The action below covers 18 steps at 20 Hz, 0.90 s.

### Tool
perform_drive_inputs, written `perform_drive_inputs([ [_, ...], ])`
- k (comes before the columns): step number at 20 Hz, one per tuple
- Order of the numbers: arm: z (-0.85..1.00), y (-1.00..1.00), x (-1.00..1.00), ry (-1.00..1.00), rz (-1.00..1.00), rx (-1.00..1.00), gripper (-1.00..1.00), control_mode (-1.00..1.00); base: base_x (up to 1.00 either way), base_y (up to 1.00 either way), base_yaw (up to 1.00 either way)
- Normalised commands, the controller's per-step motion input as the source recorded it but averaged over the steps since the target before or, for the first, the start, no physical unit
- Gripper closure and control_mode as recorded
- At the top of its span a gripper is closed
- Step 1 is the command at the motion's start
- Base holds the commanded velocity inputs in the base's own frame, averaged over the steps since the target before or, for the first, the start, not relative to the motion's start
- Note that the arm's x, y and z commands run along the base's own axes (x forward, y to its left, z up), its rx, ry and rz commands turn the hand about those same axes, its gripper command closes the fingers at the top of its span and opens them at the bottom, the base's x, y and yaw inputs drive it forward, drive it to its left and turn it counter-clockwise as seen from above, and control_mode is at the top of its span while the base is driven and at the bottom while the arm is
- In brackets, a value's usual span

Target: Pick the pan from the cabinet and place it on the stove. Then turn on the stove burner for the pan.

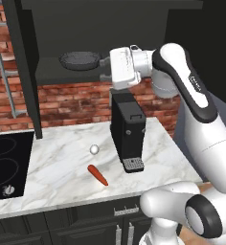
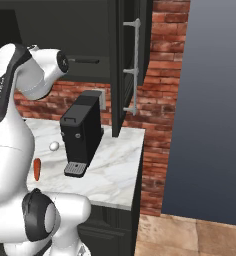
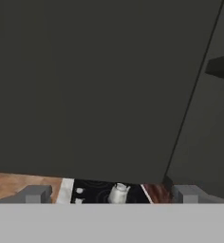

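The pan (image 1: 79,60) is sitting on the lower shelf inside the open cabinet (image 1: 48,72), above the marble surface (image 1: 62,162), with its long handle pointing toward the robot's hand. The gripper (image 1: 104,69) is hovering at shelf height just beside the handle end, and its fingers (image 3: 38,193) are standing fully released, grasping nothing. In the hand view the fingers are framing the dark inner face of the open left cabinet door, with a slice of the stove (image 1: 5,162) and a small pale kettle (image 3: 118,193) showing far below, so the hand is looking sideways along the cabinet rather than down at the pan. The step in hand is judged to be the approach to the handle. To do it well, the wrist should be lining up so that the handle passes between the two fingers, not under or over them, and the closing should be taking place on the straight part of the handle, close to the bowl, to limit droop when lifting. The withdrawal path is needing care: the black coffee machine (image 1: 128,134) is standing directly below the hand, and the open cabinet door (image 2: 126,60) is hanging close on the right. A carrot (image 1: 97,175) and a small white ball (image 1: 94,149) are lying on the surface between the machine and the stove.
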Motion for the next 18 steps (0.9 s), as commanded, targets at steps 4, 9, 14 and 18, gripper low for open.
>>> perform_drive_inputs([
  [4,0.00,-0.01,0.23,-0.03,0.04,0.01,-1.00,-1.00,0.00,0.00,0.00],
  [9,0.04,-0.01,0.07,-0.06,0.03,0.01,-1.00,-1.00,0.00,0.00,0.00],
  [14,0.00,-0.06,0.00,-0.11,0.00,-0.05,-1.00,-1.00,0.00,0.00,0.00],
  [18,0.00,-0.06,0.03,-0.06,0.00,-0.11,-1.00,-1.00,0.00,0.00,0.00],
])
